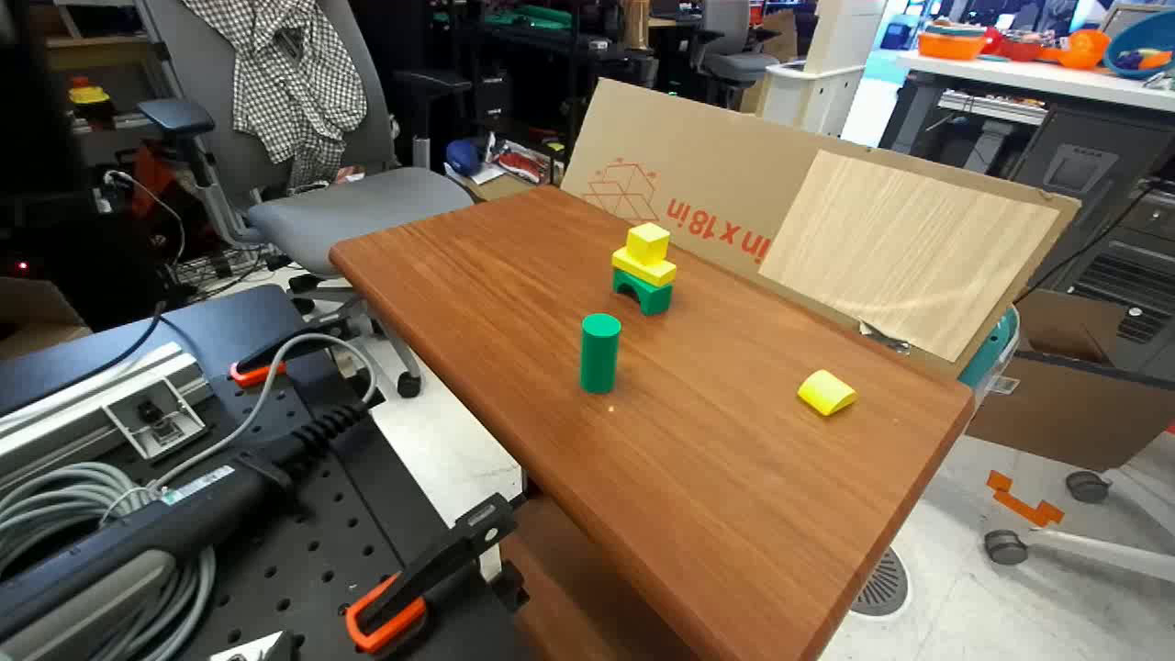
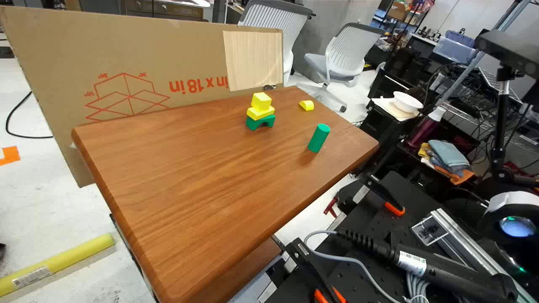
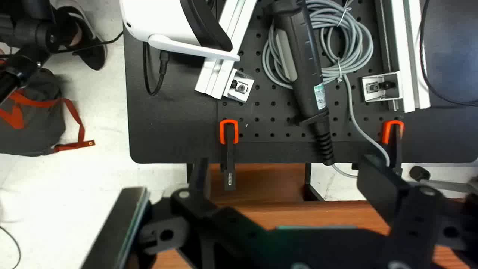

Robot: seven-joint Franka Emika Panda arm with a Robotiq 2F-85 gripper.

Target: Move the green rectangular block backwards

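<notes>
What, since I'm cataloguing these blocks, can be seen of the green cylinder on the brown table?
The green cylinder is plain, evenly green, taller than wide, with a flat round top and smooth side; painted wood or plastic, I cannot tell. It stands upright on the brown table, alone, nearer the black workbench than the yellow-topped stack is. Only the table is seen touching it; its underside is hidden.

Your counter (image 1: 716, 477) looks like smooth wood with a soft sheen. You have a smooth, satin-looking green block (image 1: 599, 358), matt cardboard (image 2: 147, 50), soft creased cloth (image 1: 285, 92) and a metal rail (image 3: 407, 56). Your fingers (image 3: 381, 190) look matt, metal or plastic unclear.
</notes>
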